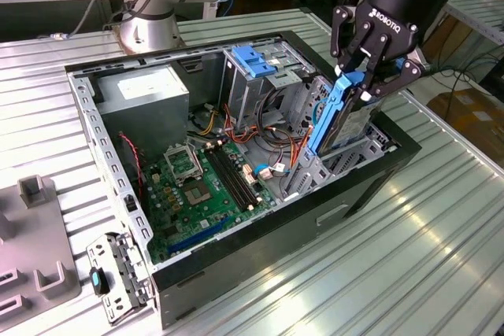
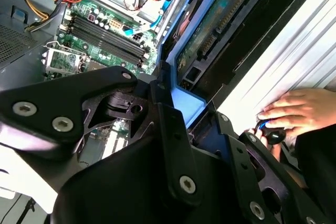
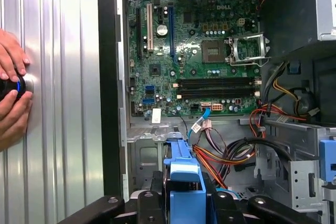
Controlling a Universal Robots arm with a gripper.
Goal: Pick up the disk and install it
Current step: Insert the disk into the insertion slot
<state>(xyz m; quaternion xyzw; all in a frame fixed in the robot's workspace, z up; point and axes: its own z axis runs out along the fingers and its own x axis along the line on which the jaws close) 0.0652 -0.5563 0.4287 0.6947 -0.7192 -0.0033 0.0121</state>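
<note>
the tool (image 1: 368, 80) is clamped on the top edge of the disk (image 1: 337, 120), one finger on each side. the disk stands on its edge, a bit tilted, with its low end down at the bay (image 1: 358, 155) at one end of the case (image 1: 236, 253). i think it could go wrong if the disk comes down crooked: its blue frame could catch on the metal wall of the bay and jam, or twist in the grip. the wires (image 1: 272, 135) lie just beside the bay and could get pinched. a hand (image 3: 11, 85) rests on the bench (image 1: 425, 257) near the case and could get bumped.
</note>
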